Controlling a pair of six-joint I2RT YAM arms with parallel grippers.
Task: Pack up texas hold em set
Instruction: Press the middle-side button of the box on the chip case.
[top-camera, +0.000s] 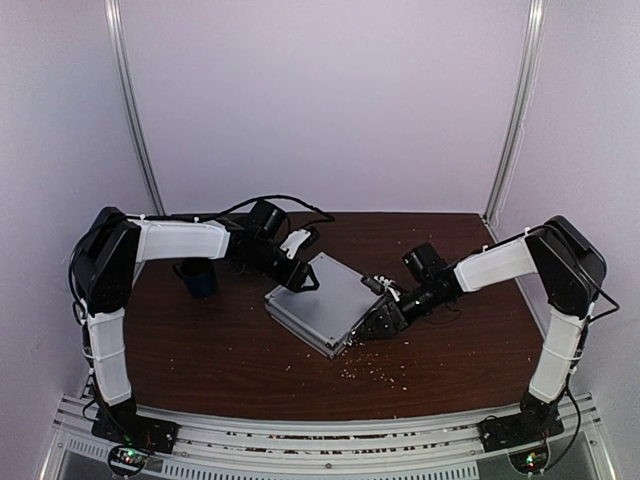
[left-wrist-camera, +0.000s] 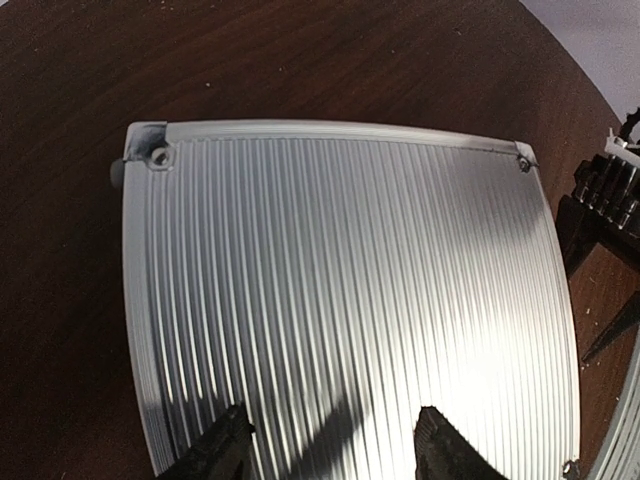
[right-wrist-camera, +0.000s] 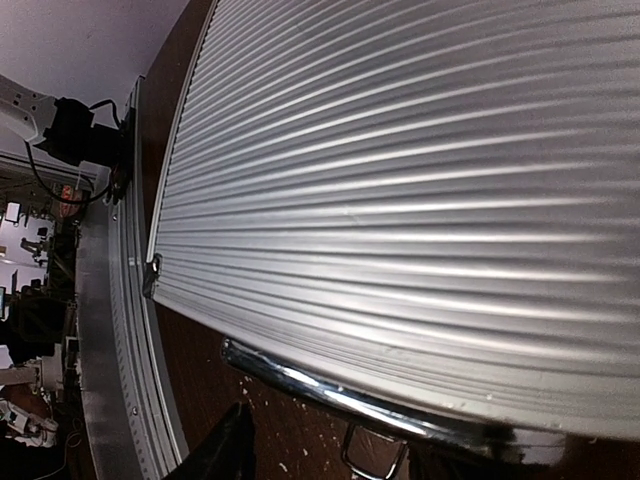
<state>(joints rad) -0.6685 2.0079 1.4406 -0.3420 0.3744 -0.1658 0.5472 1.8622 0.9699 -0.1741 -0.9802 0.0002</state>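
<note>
With the briefcase (top-camera: 322, 303) lying closed mid-frame, the left gripper (left-wrist-camera: 335, 432) sat fingers apart on its lid, the right gripper (top-camera: 375, 322) unreadable at the lower-right edge; securing the lid seemingly remained.

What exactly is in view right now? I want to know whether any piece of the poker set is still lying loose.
briefcase: one, silver and ribbed, lid closed, lying at an angle mid-table.
mug: one, dark blue, left part of the table, beside the left arm.
small bits: many, pale, scattered on the table off the case's near corner; too small to identify.
table: one, dark brown wood.
left gripper: one, black, fingers apart over the lid at the case's far left corner.
right gripper: one, black, at the case's right edge; only one finger shows clearly.
</note>
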